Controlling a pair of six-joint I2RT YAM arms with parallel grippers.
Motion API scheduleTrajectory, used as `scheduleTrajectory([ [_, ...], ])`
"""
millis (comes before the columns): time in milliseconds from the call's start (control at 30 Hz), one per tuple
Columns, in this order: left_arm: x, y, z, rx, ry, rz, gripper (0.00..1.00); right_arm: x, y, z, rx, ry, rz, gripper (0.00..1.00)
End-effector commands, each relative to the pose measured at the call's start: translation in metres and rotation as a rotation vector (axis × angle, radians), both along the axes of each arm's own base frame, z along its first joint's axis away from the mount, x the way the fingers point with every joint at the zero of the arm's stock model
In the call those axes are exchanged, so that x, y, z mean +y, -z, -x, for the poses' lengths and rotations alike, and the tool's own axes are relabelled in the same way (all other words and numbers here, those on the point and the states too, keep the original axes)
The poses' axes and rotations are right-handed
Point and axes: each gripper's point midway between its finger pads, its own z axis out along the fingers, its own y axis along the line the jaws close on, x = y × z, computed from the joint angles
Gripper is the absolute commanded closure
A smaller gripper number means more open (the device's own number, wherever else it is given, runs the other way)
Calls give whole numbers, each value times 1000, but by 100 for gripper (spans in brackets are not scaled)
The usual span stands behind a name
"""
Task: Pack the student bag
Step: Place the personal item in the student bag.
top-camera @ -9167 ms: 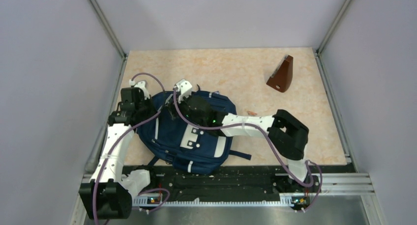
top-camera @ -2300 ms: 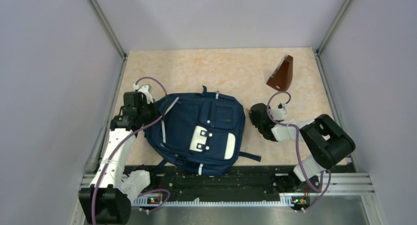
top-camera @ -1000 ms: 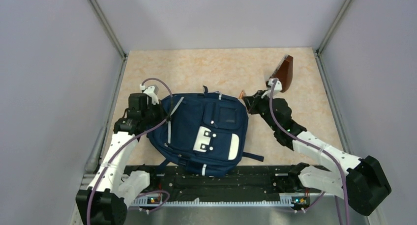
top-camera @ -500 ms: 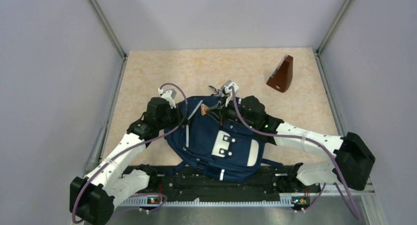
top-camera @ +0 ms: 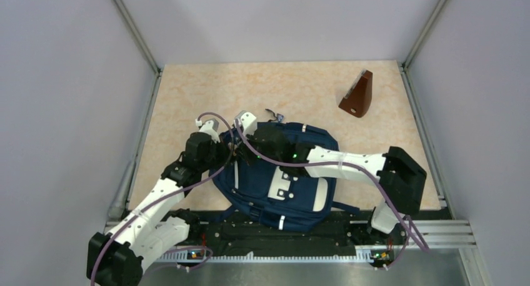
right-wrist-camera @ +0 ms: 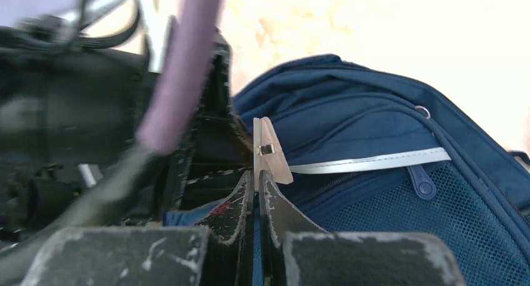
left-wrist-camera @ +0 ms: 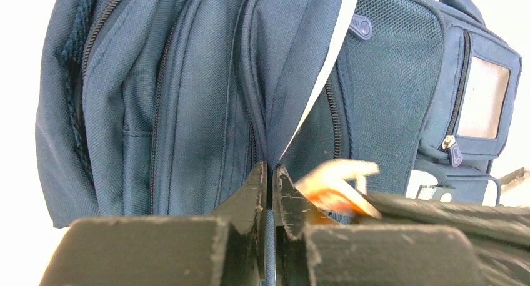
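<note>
The student bag [top-camera: 294,186], navy with white patches, lies flat in the middle of the table. My left gripper [left-wrist-camera: 270,173] is shut on a fold of the student bag's [left-wrist-camera: 187,98] fabric beside a zip, at its upper left edge. My right gripper [right-wrist-camera: 256,180] is shut on a small tan clip [right-wrist-camera: 269,158] with a metal spring, held just over the student bag [right-wrist-camera: 375,130] next to the left gripper's black body. From above, the left gripper [top-camera: 226,152] and right gripper [top-camera: 241,153] meet at the bag's top left corner. The clip [left-wrist-camera: 334,186] shows blurred in the left wrist view.
A brown wedge-shaped object [top-camera: 357,95] stands at the back right of the table. The right arm [top-camera: 340,162] reaches across the top of the bag. Metal frame rails [top-camera: 134,33] and grey walls bound the table on three sides.
The right gripper swung from beside the brown wedge leftward across the bag's top, carrying the clip to the left gripper. The bag was dragged right and nearer, then settled.
</note>
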Motion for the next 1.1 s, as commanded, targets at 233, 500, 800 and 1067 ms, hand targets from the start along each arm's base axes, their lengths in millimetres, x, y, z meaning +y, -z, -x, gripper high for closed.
scheduleTrajectory([
  [233, 6, -16, -5, -94, -44, 18, 100, 1, 21, -20, 47, 187, 171, 100],
  [500, 8, -27, -8, -133, -53, 19, 100, -7, 37, -12, 87, 177, 330, 100],
  [800, 12, -38, -9, -182, -56, 5, 100, -22, 42, -6, 119, 188, 390, 100],
  [1067, 2, -52, -6, -237, 16, 34, 100, -15, 39, 9, 167, 105, 379, 100],
])
